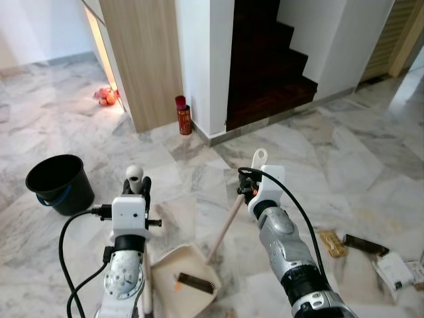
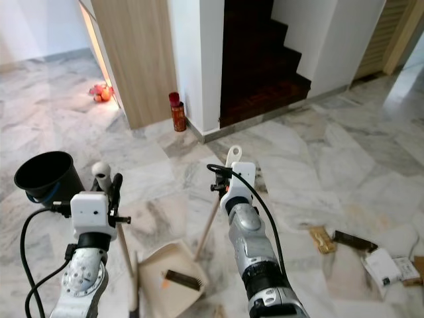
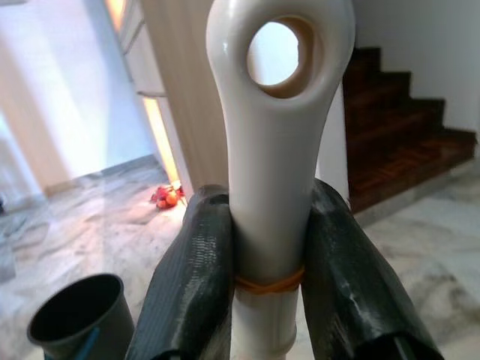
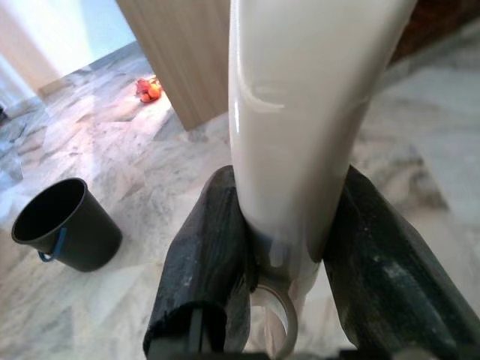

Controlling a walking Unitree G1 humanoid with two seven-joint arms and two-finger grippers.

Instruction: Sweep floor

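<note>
My left gripper (image 1: 136, 186) is shut on the white handle (image 3: 274, 112) of a broom; a beige dustpan (image 1: 173, 264) rests on the marble floor between my arms. A dark flat piece (image 1: 197, 283) and an orange bit lie in the pan. My right gripper (image 1: 247, 189) is shut on the pale dustpan handle (image 4: 300, 90), near its top loop (image 1: 258, 158). The dustpan's stick (image 1: 225, 228) slants down to the pan's far edge. Litter lies on the floor at the right: a brown wrapper (image 1: 331, 242), a dark wrapper (image 1: 364, 244) and a white packet (image 1: 395, 269).
A black bucket (image 1: 59, 183) stands on the floor at the left. A red can (image 1: 183, 116) stands against the white wall corner. Dark stairs (image 1: 265, 66) rise behind it. An orange toy (image 1: 106, 96) lies beside the wooden panel.
</note>
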